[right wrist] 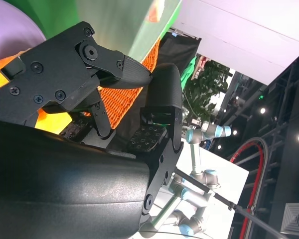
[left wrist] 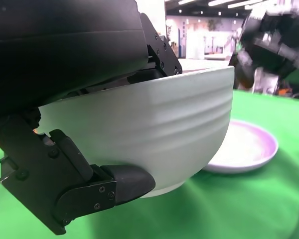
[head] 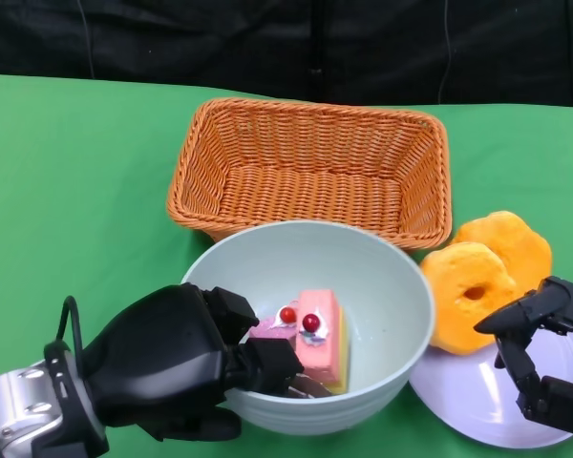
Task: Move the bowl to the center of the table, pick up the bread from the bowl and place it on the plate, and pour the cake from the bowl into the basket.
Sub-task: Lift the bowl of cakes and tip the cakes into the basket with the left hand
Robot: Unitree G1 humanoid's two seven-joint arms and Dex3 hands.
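Here the left hand (head: 172,367) grips the near-left rim of the pale bowl (head: 382,286), fingers inside and under it. The bowl sits mid-surface just before the wicker basket (head: 310,167), holding the pink cake (head: 317,334). Two yellow breads (head: 473,291) lie on the white plate (head: 468,401) at right; the right hand (head: 544,348) hovers there, fingers nearly shut, empty

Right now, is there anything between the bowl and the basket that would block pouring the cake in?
Nothing visible does. The bowl, gripped at its near rim by the left hand, sits directly before the wicker basket, whose inside shows nothing in it. The bread on the plate lies off to the right.
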